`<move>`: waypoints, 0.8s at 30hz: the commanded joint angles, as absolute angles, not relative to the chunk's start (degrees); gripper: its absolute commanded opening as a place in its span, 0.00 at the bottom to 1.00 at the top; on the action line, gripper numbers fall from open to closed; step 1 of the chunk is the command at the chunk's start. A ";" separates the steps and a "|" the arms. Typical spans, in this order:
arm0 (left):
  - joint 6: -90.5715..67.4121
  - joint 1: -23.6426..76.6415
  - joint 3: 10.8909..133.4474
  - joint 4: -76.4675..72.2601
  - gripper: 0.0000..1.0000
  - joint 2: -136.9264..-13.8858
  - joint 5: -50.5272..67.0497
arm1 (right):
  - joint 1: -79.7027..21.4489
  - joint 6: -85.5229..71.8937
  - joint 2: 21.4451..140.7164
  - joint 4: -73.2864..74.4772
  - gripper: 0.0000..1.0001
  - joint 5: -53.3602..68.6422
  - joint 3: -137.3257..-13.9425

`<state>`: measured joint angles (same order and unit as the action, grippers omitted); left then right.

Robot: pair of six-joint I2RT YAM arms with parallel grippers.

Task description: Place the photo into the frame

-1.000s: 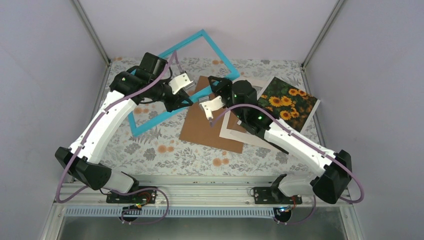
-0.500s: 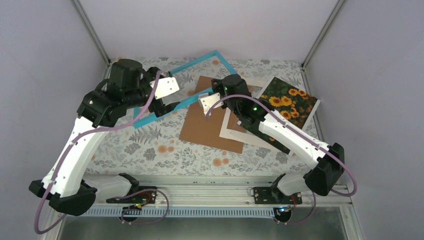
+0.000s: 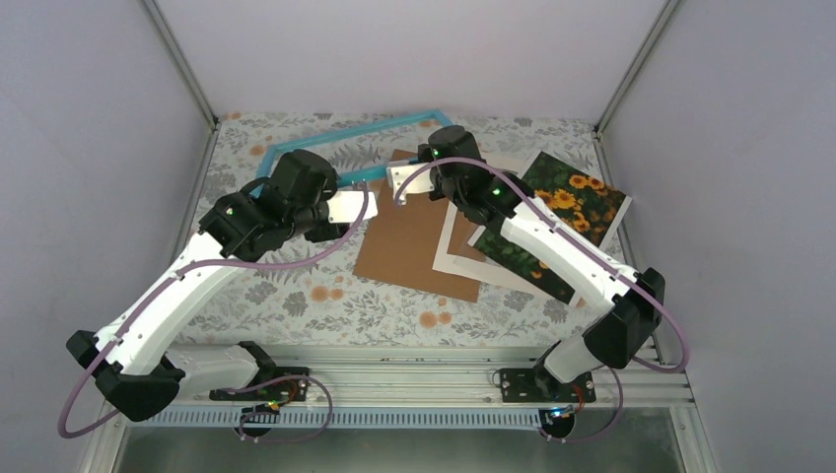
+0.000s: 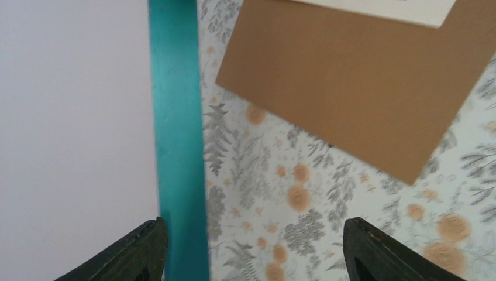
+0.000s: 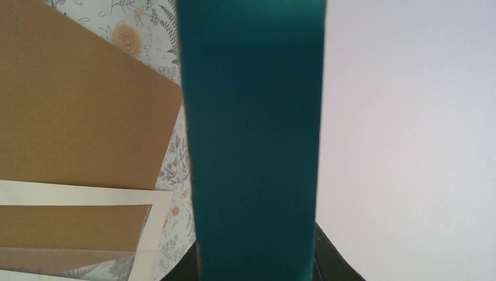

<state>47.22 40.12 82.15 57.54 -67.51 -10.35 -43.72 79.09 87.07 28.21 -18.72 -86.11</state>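
The teal frame [image 3: 355, 126] is held up above the table and runs as a teal bar [image 4: 178, 146] past my left wrist camera. My right gripper [image 3: 399, 182] is shut on its near right edge. That edge fills the right wrist view [image 5: 254, 146], with the dark fingers [image 5: 333, 260] on either side. My left gripper [image 3: 345, 207] stands open [image 4: 255, 228] and holds nothing. The frame's bar passes just inside its left finger [image 4: 146, 246]. The sunflower photo [image 3: 572, 197] lies at the back right, partly under my right arm.
A brown backing board [image 3: 409, 241] [image 4: 351, 82] [image 5: 76, 105] lies mid-table. A white mat [image 3: 455, 254] [image 5: 76, 196] overlaps its right side. The floral cloth [image 3: 325, 296] covers the table. Grey walls with metal corner posts [image 3: 182, 59] close in the back and sides.
My left gripper opened, let go of the frame and drew back a little to the left. The frame dropped from its raised tilt. My right gripper held its edge about in place.
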 commanded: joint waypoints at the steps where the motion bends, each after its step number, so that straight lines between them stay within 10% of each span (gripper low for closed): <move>1: 48.87 40.59 80.73 52.12 0.71 -66.83 -18.40 | -43.24 75.81 84.13 24.63 0.04 -19.03 -85.87; 10: 51.65 40.74 75.95 46.26 0.45 -66.94 -24.72 | -43.24 75.58 81.99 25.60 0.04 -17.18 -84.04; 17: 52.34 40.96 75.32 44.63 0.43 -68.73 -25.68 | -43.24 75.11 80.60 25.52 0.04 -16.38 -83.31; 24: 49.35 40.96 77.89 43.78 0.03 -68.75 -24.52 | -43.02 73.56 78.11 24.53 0.11 -16.34 -80.43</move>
